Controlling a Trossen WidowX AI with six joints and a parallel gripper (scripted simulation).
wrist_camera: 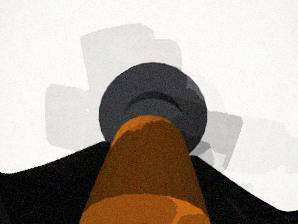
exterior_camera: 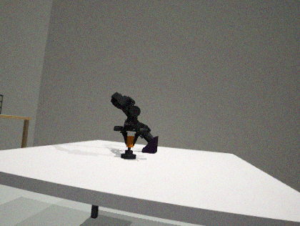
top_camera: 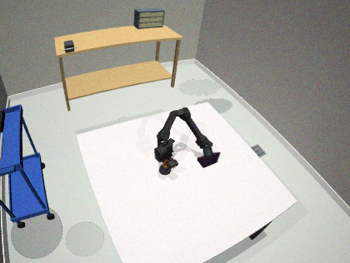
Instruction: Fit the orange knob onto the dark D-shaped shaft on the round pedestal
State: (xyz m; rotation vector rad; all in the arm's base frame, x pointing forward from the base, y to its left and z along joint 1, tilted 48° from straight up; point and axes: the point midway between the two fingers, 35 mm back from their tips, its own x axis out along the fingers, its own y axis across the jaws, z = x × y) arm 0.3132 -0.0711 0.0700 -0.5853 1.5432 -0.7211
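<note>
The orange knob (top_camera: 165,164) (exterior_camera: 131,141) (wrist_camera: 149,172) is upright between the fingers of my gripper (top_camera: 166,162) (exterior_camera: 131,143) (wrist_camera: 148,157), which is shut on it. The round dark pedestal (top_camera: 165,171) (exterior_camera: 128,156) (wrist_camera: 153,75) stands on the white table below. In the exterior view the knob's lower end is at the top of the dark shaft (exterior_camera: 128,149), with a dark stretch showing between knob and pedestal base. The knob is not down on the pedestal. In the wrist view the knob hides the shaft; its flat side and the knob's hole cannot be seen.
The arm's dark base plate (top_camera: 209,160) (exterior_camera: 151,146) stands on the white table (top_camera: 200,208) (exterior_camera: 200,175), beside the pedestal. A wooden bench (top_camera: 100,39) is at the back and a blue cart (top_camera: 29,187) at the left, both off the table.
</note>
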